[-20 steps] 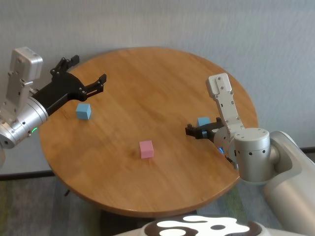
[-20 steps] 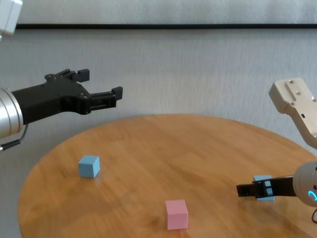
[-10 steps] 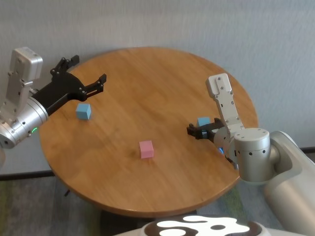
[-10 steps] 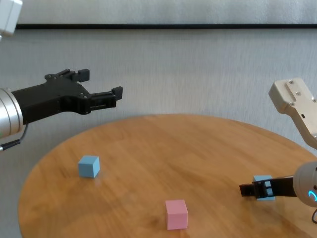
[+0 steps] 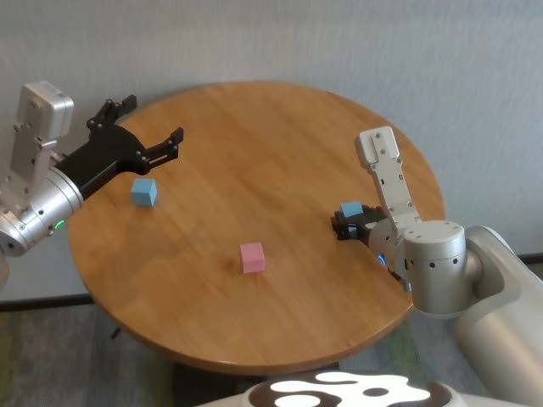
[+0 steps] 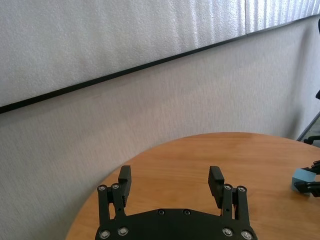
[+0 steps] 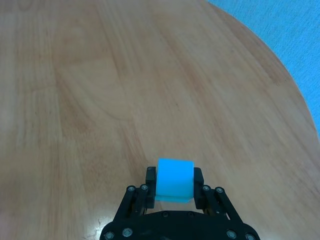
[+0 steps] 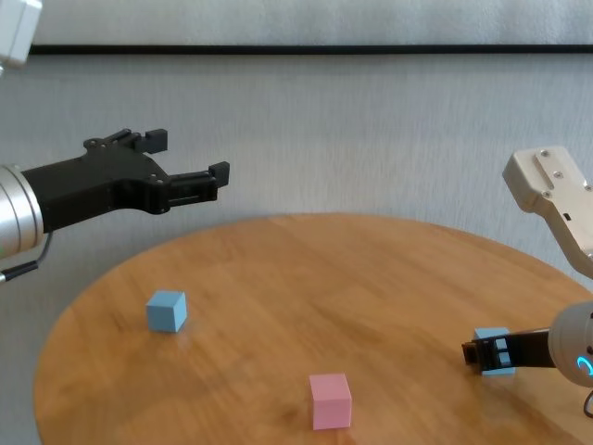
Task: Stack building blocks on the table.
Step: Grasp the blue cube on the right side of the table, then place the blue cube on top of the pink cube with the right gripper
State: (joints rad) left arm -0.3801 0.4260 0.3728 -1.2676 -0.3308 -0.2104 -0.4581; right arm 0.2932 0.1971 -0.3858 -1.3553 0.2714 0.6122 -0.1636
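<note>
A light blue block (image 5: 350,209) lies on the round wooden table (image 5: 254,144) near its right edge. My right gripper (image 7: 174,176) is low over the table, and its fingers (image 7: 150,176) press against both sides of that block (image 7: 174,179). The chest view shows the same grip (image 8: 474,353). A pink block (image 5: 252,257) sits near the table's front middle. A second light blue block (image 5: 143,192) rests at the left. My left gripper (image 5: 153,120) hangs open above and just behind it, holding nothing.
A grey textured wall with a dark rail (image 8: 306,48) stands behind the table. The right forearm and its white wrist housing (image 5: 378,153) reach over the table's right edge. Bare wood (image 8: 324,287) lies between the three blocks.
The right gripper's fingers have closed in from wide open onto the sides of the right light blue block. The left arm and the other two blocks have not moved.
</note>
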